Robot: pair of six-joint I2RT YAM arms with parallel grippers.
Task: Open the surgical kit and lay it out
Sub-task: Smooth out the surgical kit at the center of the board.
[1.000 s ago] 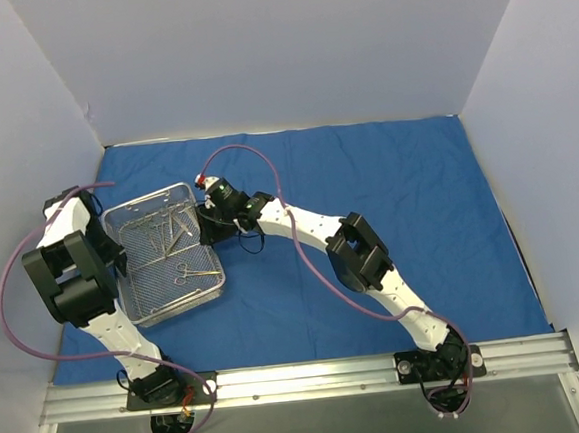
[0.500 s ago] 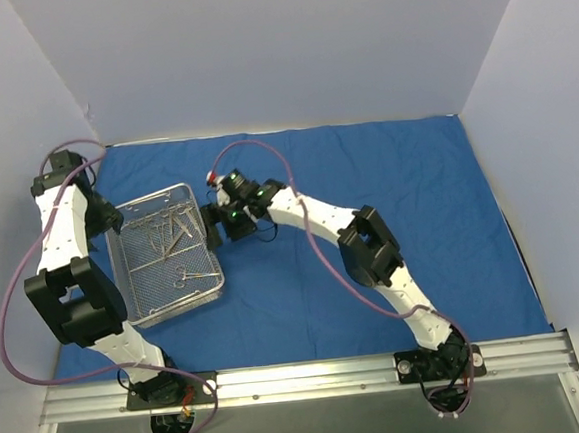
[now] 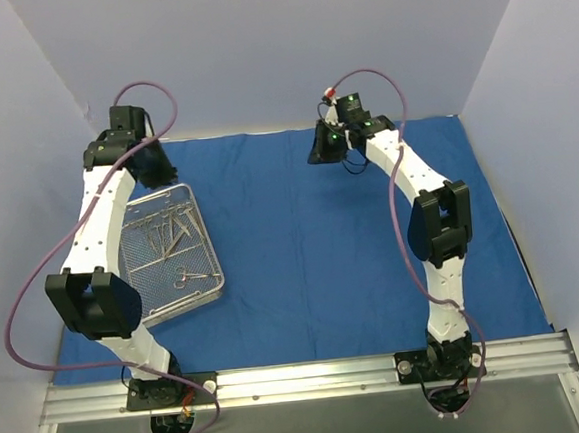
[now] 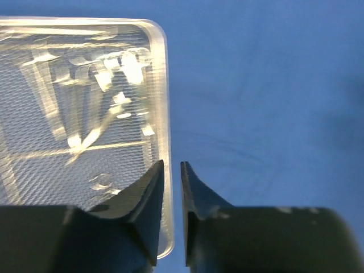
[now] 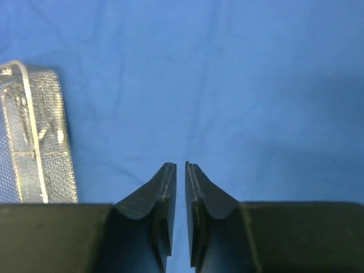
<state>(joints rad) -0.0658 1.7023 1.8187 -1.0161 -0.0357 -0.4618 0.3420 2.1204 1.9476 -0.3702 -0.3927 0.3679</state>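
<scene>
Laying Out Instruments: Wrap Opened, Tray Still Loaded

The blue wrap is spread flat, and the mesh tray is set on its left side, instruments inside. The left gripper and right gripper are held nearly closed, empty. Next, jaws must be parted and one instrument lifted out.

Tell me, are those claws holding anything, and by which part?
Nothing is held. The left gripper and right gripper are both nearly closed on empty air above the blue cloth; neither touches the tray.
</scene>
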